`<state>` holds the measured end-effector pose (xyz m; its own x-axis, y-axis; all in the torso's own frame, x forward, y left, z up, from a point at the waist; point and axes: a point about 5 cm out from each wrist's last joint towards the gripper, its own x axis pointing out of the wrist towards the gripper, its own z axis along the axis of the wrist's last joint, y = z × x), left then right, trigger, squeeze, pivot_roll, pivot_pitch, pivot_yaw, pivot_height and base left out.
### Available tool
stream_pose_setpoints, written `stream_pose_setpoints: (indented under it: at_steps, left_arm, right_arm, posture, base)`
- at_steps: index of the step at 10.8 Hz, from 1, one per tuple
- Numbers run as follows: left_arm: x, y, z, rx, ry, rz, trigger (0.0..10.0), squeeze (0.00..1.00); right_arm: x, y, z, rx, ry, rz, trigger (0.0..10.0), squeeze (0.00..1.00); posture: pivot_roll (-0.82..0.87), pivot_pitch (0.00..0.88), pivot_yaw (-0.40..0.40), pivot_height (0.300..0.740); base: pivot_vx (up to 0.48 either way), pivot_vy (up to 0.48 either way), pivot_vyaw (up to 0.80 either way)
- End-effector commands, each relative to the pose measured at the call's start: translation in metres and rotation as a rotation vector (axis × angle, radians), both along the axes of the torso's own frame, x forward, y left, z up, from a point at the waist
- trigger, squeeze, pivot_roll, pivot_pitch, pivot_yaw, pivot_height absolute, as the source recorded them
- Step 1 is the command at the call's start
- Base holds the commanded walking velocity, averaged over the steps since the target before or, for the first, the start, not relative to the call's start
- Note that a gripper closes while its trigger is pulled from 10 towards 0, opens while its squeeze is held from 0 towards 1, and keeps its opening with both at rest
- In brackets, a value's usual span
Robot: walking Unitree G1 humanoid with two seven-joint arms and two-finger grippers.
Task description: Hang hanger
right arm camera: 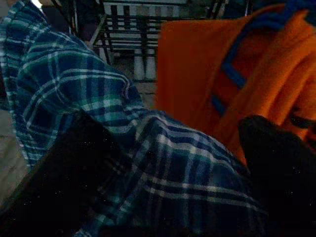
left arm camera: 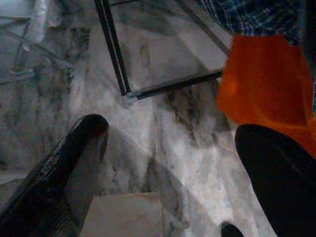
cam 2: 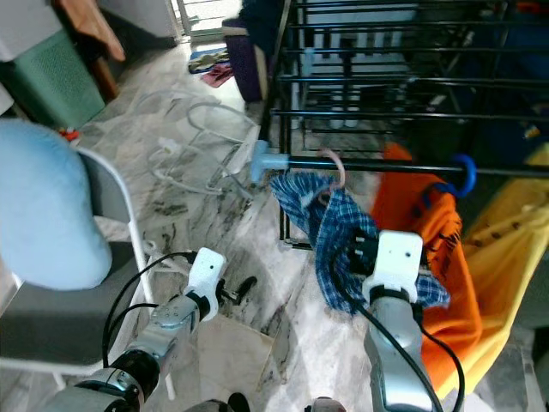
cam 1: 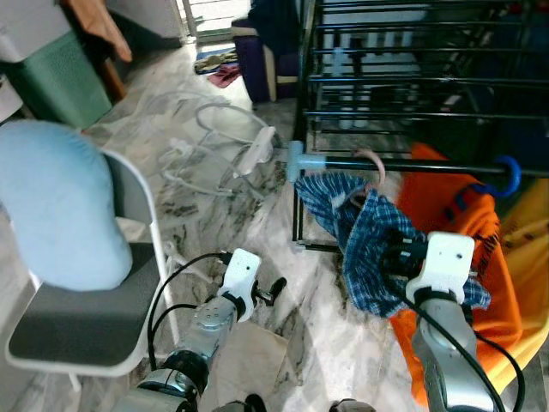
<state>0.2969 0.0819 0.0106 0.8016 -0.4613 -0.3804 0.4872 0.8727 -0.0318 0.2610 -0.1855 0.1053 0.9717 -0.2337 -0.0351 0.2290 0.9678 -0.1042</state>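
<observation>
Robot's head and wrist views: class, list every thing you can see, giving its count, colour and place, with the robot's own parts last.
Hanger: one, pink hook, over the rack's front bar.
Checked garment: one, blue, on that hanger.
Orange garment: one, on a blue hanger beside it.
Yellow garment: one, far right.
Drying rack: one, black.
Chair: one, white, left, holding a light blue cushion.
Cables: several, white, on the marble floor.
Left hand: open, well above the floor.
Right hand: open, around the checked garment.
</observation>
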Motion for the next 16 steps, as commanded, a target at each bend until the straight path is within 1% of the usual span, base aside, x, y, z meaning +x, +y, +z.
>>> stream_pose_setpoints:
  at_steps: [1, 2, 3, 4, 6, 7, 9, 11, 12, 13, 14, 16]
  left_arm:
    - [0.0, 0.001, -0.002, 0.017, 0.019, -0.017, 10.0, 0.0]
    - [0.0, 0.0, -0.002, 0.017, 0.02, -0.02, 10.0, 0.0]
    - [-0.001, 0.002, -0.003, 0.011, 0.018, -0.009, 10.0, 0.0]
    - [-0.003, 0.008, -0.005, 0.019, 0.019, 0.008, 10.0, 0.0]
    - [-0.001, 0.013, -0.004, 0.025, 0.019, 0.024, 10.0, 0.0]
    - [0.002, 0.012, -0.002, 0.023, 0.012, 0.031, 10.0, 0.0]
    - [0.001, 0.012, -0.002, 0.018, 0.01, 0.034, 10.0, 0.0]
    - [-0.001, 0.014, -0.004, 0.021, 0.013, 0.04, 10.0, 0.0]
    - [-0.002, 0.015, -0.005, 0.022, 0.012, 0.041, 10.0, 0.0]
    - [-0.001, 0.016, -0.004, 0.025, 0.011, 0.045, 10.0, 0.0]
    - [-0.001, 0.017, -0.004, 0.025, 0.01, 0.046, 10.0, 0.0]
    - [-0.001, 0.017, -0.004, 0.026, 0.01, 0.043, 10.0, 0.0]
  right_arm:
    - [0.0, 0.005, 0.007, -0.004, -0.028, 0.019, 10.0, 1.0]
    - [0.002, 0.005, 0.006, 0.002, -0.027, 0.018, 10.0, 1.0]
    - [0.007, 0.006, 0.005, 0.01, -0.027, 0.026, 10.0, 1.0]
    - [0.014, 0.009, 0.009, 0.014, -0.039, 0.039, 10.0, 1.0]
    - [0.022, 0.01, 0.014, 0.019, -0.055, 0.048, 10.0, 1.0]
    - [0.027, 0.01, 0.017, 0.022, -0.063, 0.052, 10.0, 1.0]
    - [0.031, 0.013, 0.016, 0.047, -0.058, 0.064, 10.0, 1.0]
    - [0.03, 0.016, 0.013, 0.076, -0.051, 0.074, 10.0, 1.0]
    - [0.03, 0.017, 0.015, 0.078, -0.069, 0.086, 10.0, 1.0]
    - [0.028, 0.019, 0.023, 0.076, -0.131, 0.106, 10.0, 1.0]
    - [0.025, 0.02, 0.029, 0.075, -0.16, 0.122, 10.0, 1.0]
    - [0.015, 0.022, 0.031, 0.06, -0.174, 0.171, 10.0, 1.0]
  posture:
    - [-0.38, 0.106, 0.148, 0.74]
    - [-0.37, 0.105, 0.146, 0.74]
    - [-0.35, 0.105, 0.144, 0.74]
    - [-0.33, 0.097, 0.138, 0.74]
    - [-0.32, 0.09, 0.133, 0.74]
    - [-0.31, 0.088, 0.13, 0.74]
    - [-0.3, 0.09, 0.126, 0.74]
    - [-0.3, 0.091, 0.123, 0.74]
    - [-0.3, 0.093, 0.124, 0.74]
    - [-0.29, 0.093, 0.12, 0.74]
    - [-0.29, 0.093, 0.12, 0.74]
    - [-0.31, 0.094, 0.125, 0.74]
  base:
    - [0.0, 0.0, 0.0]
    - [0.0, 0.0, 0.0]
    - [0.0, 0.0, 0.0]
    - [0.0, 0.0, 0.0]
    - [0.0, 0.0, 0.0]
    - [0.0, 0.0, 0.0]
    - [0.0, 0.0, 0.0]
    - [0.0, 0.0, 0.0]
    - [0.0, 0.0, 0.0]
    - [0.0, 0.0, 0.0]
    - [0.0, 0.0, 0.0]
    - [0.0, 0.0, 0.0]
